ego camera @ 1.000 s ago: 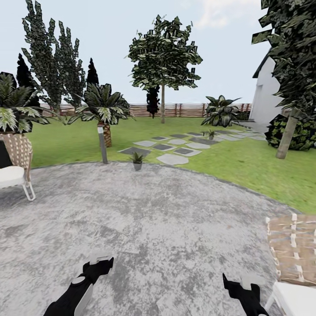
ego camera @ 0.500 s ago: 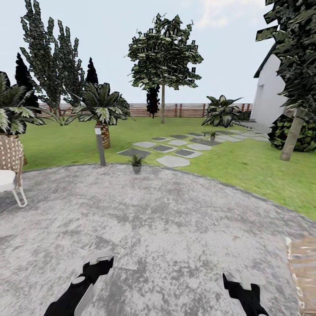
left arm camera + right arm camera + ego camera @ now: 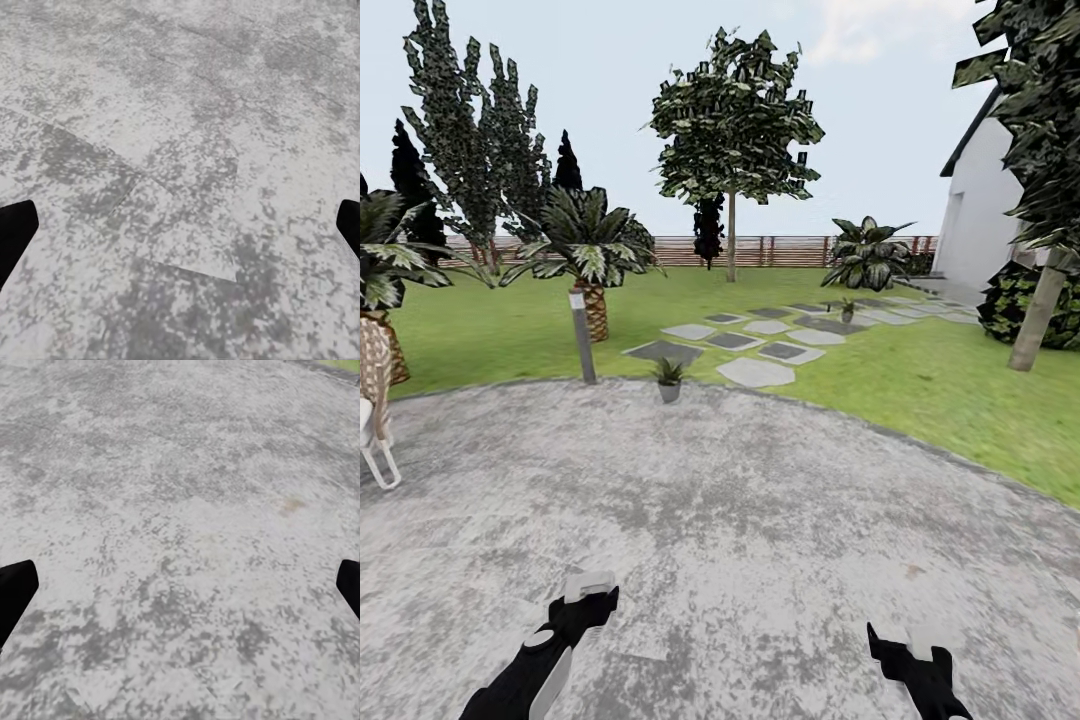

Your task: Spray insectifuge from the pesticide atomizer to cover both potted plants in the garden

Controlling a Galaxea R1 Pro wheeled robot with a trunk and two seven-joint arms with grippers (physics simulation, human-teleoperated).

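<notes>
I stand on the round grey patio (image 3: 740,520) of the garden. One potted plant (image 3: 669,378), a small green rosette in a grey pot, sits at the patio's far edge. A second potted plant (image 3: 847,309) stands farther off among the stepping stones (image 3: 756,371). The pesticide atomizer is out of view. My left gripper (image 3: 586,598) (image 3: 180,225) and right gripper (image 3: 905,648) (image 3: 180,585) hang low over the paving. Both are open, with bare paving between the fingers.
A short lamp post (image 3: 582,335) and a palm (image 3: 592,262) stand left of the near pot. A white chair leg (image 3: 374,455) and a wicker chair back are at far left. Lawn (image 3: 920,385), a tree trunk (image 3: 1040,320), a dark shrub (image 3: 1015,305) and a house (image 3: 975,235) lie right.
The whole view has shifted as the robot moved: the chair at left slid almost out of frame and the wicker chair at right has left it. The arms hold the same pose.
</notes>
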